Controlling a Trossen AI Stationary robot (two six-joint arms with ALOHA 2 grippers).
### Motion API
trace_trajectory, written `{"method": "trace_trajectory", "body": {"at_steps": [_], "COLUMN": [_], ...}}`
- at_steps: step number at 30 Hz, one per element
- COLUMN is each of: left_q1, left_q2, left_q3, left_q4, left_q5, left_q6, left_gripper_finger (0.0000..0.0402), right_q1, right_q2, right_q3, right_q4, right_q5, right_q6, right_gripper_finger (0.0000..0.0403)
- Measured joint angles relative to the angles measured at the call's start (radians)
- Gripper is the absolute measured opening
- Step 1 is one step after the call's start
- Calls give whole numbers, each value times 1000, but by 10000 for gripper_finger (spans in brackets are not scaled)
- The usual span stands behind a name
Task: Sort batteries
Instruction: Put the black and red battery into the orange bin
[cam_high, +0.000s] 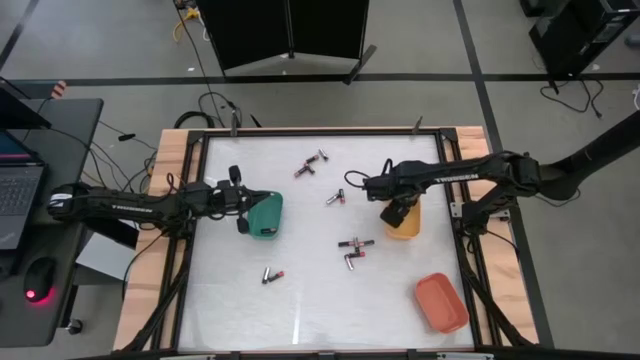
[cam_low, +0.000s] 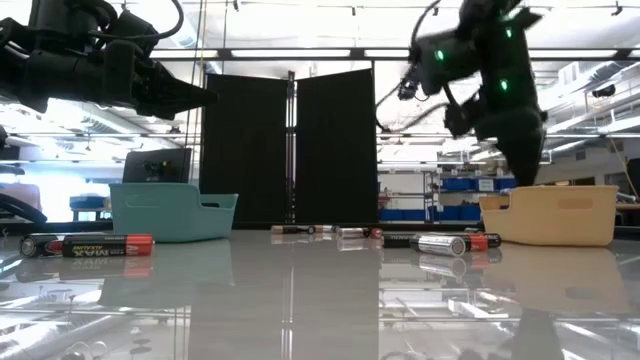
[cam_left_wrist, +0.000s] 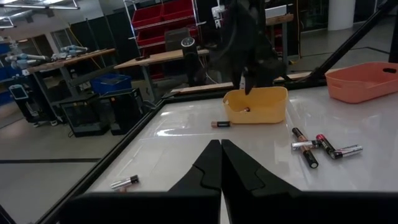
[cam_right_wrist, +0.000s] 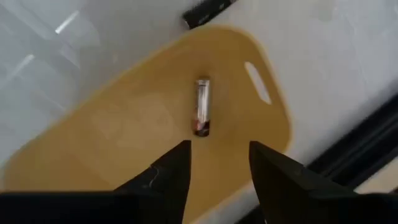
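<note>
Hanging over the yellow tray (cam_high: 403, 222) with fingers spread and nothing between them: right tool (cam_right_wrist: 217, 165), looking down on one silvery battery (cam_right_wrist: 202, 106) lying loose on the tray's floor, red end toward the fingers, touching neither. Hovering with fingers pressed together, empty, at the green tray (cam_high: 264, 216), well to the left of the yellow tray across the worktop (cam_high: 310, 290): left tool (cam_left_wrist: 221, 163). Lying scattered on the worktop around the yellow tray: a pair (cam_high: 335, 197) just to its left, another dark cell (cam_right_wrist: 208, 11) just beyond its rim in the right wrist view, a small cluster (cam_high: 354, 250) near its lower left corner with cells touching or crossing, a few more (cam_high: 311, 164) farther off to its upper left, and two (cam_high: 272, 275) well away below the green tray. Sitting apart toward the worktop's lower right corner, below the yellow tray: an orange tray (cam_high: 441, 302), empty. Showing in the low view: a black-and-red cell (cam_low: 88, 244) lying on its side close to the camera, others (cam_low: 440, 242) in a row just in front of the yellow tray.
</note>
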Motion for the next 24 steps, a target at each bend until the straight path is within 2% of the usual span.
{"method": "trace_trajectory", "body": {"at_steps": [5,8,16,24], "left_q1": [0,0,0,0], "left_q2": [0,0,0,0], "left_q3": [0,0,0,0], "left_q4": [-9,-18,-33,-51], "left_q5": [0,0,0,0], "left_q6": [0,0,-8,-19], "left_gripper_finger": [6,6,6,6], "right_q1": [33,65,167,348], "right_q2": [0,-1,-1,8], "right_q3": [108,143,120,118], "right_q4": [-10,47,397,456], "right_q5": [0,-1,-133,-135], "right_q6": [-5,-26,-115,-56], "right_gripper_finger": [182,182,181,172]}}
